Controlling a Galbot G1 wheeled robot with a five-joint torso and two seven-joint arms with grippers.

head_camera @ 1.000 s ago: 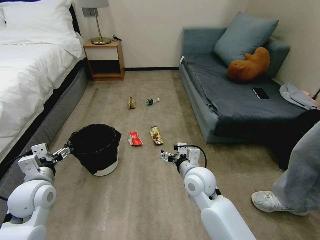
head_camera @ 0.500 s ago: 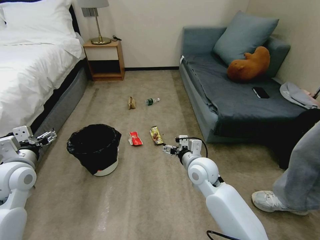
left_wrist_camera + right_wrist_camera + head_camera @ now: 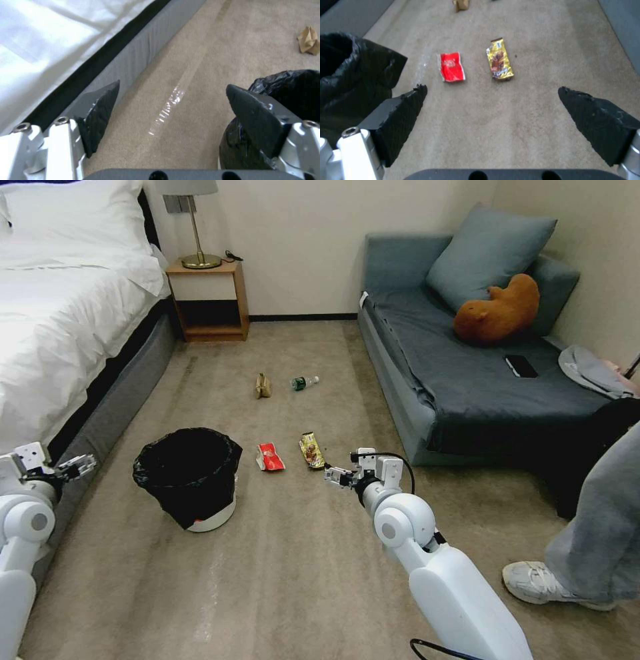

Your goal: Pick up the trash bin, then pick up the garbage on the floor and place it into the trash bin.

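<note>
- The trash bin (image 3: pixel 192 478) stands upright on the floor (image 3: pixel 293 567), its black bag (image 3: pixel 189 455) spilling over the rim; I use it as my landmark.
- My left gripper (image 3: pixel 79 465) hangs to the left of the bin, apart from it and close to the grey bed base (image 3: pixel 113 410). Its fingers are spread wide with nothing between them.
- My right gripper (image 3: pixel 335 475) hovers to the right of the bin, above the carpet, also spread wide and holding nothing.
- All 4 pieces of garbage lie on the floor, outside the bin.
- The red wrapper (image 3: pixel 270 457) lies just right of the bin; the yellow-brown wrapper (image 3: pixel 312 450) lies to its right, near my right gripper.
- The tan paper bag (image 3: pixel 263 386) and the small bottle (image 3: pixel 303 382) lie side by side well beyond the bin, toward the far wall.
</note>
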